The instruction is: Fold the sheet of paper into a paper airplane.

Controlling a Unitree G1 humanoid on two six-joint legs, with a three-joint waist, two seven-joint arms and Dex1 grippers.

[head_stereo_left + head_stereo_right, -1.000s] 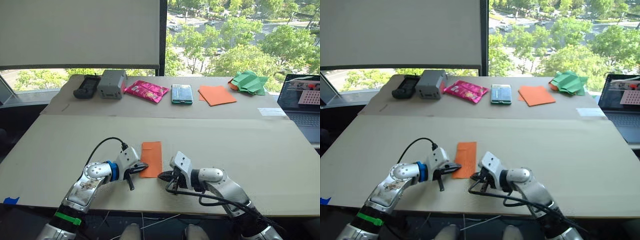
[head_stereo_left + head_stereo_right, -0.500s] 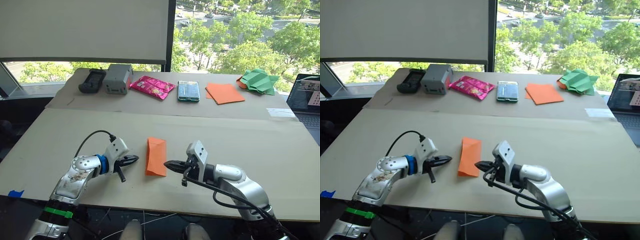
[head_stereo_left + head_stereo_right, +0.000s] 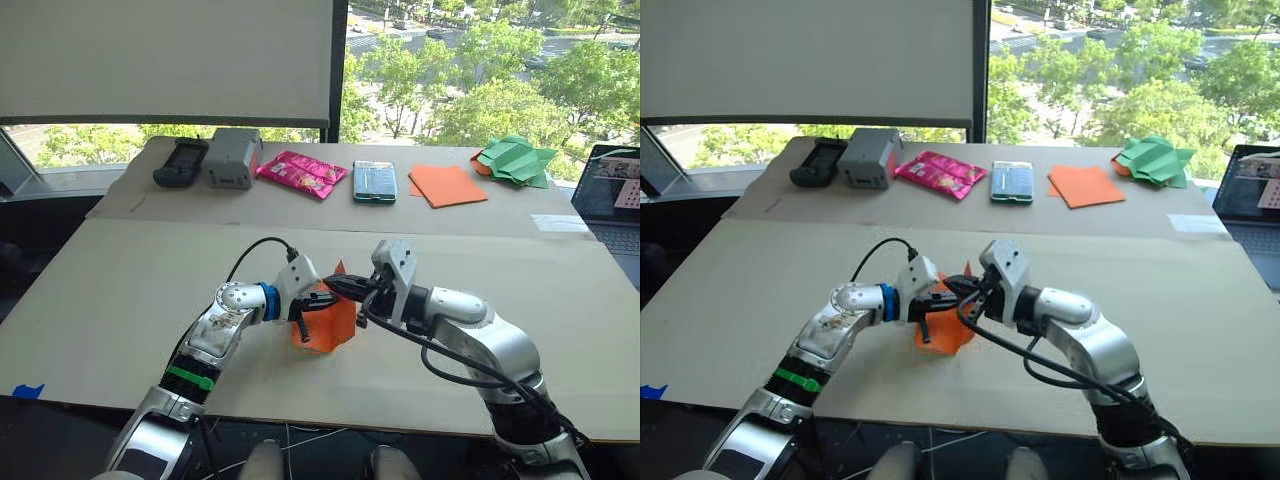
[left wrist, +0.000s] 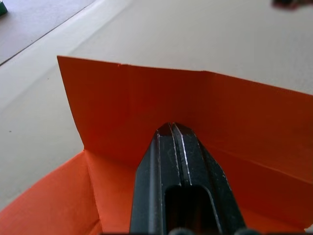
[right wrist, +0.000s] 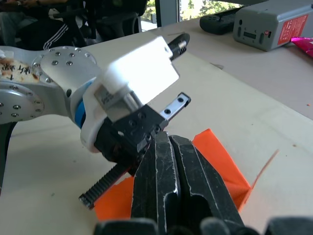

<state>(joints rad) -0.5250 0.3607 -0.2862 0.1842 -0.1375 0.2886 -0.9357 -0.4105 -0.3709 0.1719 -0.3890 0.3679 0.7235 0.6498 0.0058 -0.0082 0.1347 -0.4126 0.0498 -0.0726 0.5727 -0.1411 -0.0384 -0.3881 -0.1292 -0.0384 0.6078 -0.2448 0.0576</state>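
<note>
Sheet of paper: the orange sheet of paper (image 3: 328,320) sits near the middle of the front cardboard tabletop (image 3: 120,290), partly unfolded, with one flap standing up along a crease and its lower part on the board.
Left gripper: the left gripper (image 3: 313,300) has its fingers together, pressed into the paper at the base of the raised flap; the left wrist view shows the closed tips against the fold line.
Right gripper: the right gripper (image 3: 338,288) has its fingers together too, just above the paper's far edge and nearly touching the left one; I cannot tell whether it pinches any paper.
Risk: two closed tips working so close could collide, or drag the thin sheet and crumple or tear it instead of creasing cleanly; the flap may also spring back off-line.
Containers: no open container is here; the far table holds a grey box (image 3: 228,159), a pink packet (image 3: 301,174), a stack of orange sheets (image 3: 446,185) and green paper shapes (image 3: 515,161).
</note>
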